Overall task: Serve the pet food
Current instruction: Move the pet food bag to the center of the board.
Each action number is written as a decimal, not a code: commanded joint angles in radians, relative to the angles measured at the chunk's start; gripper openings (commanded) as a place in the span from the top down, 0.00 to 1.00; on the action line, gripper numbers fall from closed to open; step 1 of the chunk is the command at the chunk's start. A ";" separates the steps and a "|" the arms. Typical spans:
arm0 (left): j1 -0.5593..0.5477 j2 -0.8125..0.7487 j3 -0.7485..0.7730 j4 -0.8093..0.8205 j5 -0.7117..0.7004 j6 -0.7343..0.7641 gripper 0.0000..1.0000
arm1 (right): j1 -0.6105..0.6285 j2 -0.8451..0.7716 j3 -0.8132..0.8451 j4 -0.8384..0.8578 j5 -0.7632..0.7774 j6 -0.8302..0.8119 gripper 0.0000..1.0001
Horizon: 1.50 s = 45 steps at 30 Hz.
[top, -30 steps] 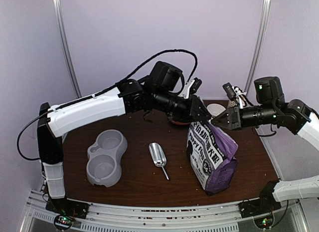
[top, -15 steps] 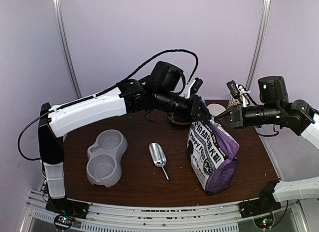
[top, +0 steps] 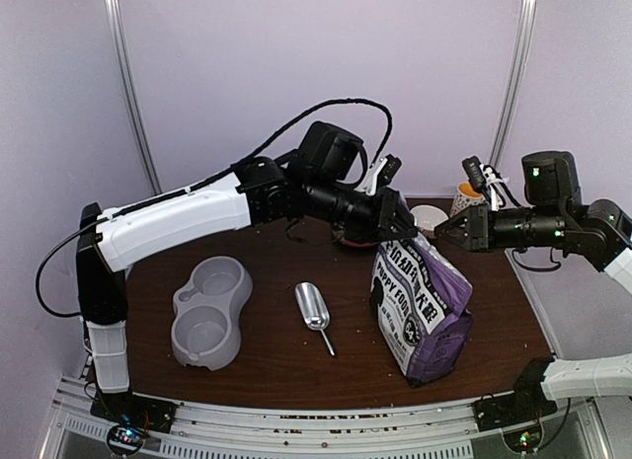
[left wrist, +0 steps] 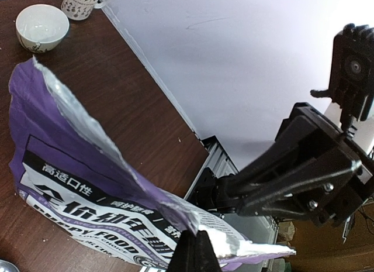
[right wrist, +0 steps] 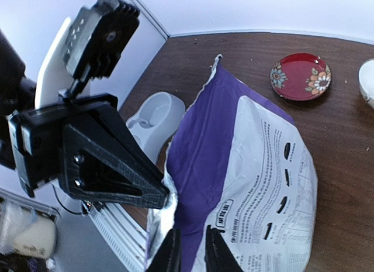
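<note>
The purple printed bag (top: 420,311) stands upright right of the table's centre, its torn foil-lined top (left wrist: 70,131) gaping a little. My left gripper (top: 400,229) reaches in from the left and is shut on the bag's top edge (left wrist: 234,245). My right gripper (top: 441,235) hovers just right of the bag's top. Its fingers (right wrist: 169,251) stand a narrow gap apart, with the purple side of the bag (right wrist: 204,167) showing between and beyond them. I cannot tell whether they touch it. The pet food is out of sight.
A grey double pet bowl (top: 209,311) sits front left and a metal scoop (top: 314,309) lies between it and the bag. Behind the bag are a red flowered plate (right wrist: 301,76), a white bowl (left wrist: 41,27) and a patterned mug (top: 469,197).
The left gripper has closed onto the bag's top edge. The right gripper has drawn back to the right, away from the bag's top corner.
</note>
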<state>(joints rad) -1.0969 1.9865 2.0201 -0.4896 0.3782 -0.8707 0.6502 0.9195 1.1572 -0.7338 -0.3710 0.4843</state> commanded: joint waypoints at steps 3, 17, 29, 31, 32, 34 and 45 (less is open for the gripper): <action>-0.004 0.007 0.009 0.056 0.022 0.007 1.00 | 0.002 -0.012 0.036 -0.002 -0.015 0.007 0.66; -0.003 0.110 0.211 0.046 0.165 0.160 1.00 | 0.001 -0.043 0.090 -0.133 0.057 -0.015 0.48; -0.032 0.164 0.261 0.080 0.348 0.196 1.00 | -0.001 -0.167 0.087 -0.248 0.043 -0.002 0.40; -0.032 0.161 0.271 0.038 0.361 0.230 1.00 | -0.001 -0.169 0.090 -0.256 0.034 -0.004 0.38; -0.032 0.156 0.276 0.007 0.348 0.253 1.00 | -0.001 -0.169 0.090 -0.264 0.039 -0.004 0.37; -0.031 0.130 0.269 -0.054 0.286 0.306 1.00 | -0.001 -0.169 0.085 -0.277 0.067 -0.002 0.37; 0.073 -0.077 0.167 -0.254 0.088 0.426 1.00 | -0.007 -0.165 0.109 -0.322 0.418 0.062 0.35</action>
<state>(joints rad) -1.0679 2.0346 2.1807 -0.7341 0.5362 -0.5415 0.6498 0.7536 1.2343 -1.0245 -0.1352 0.5098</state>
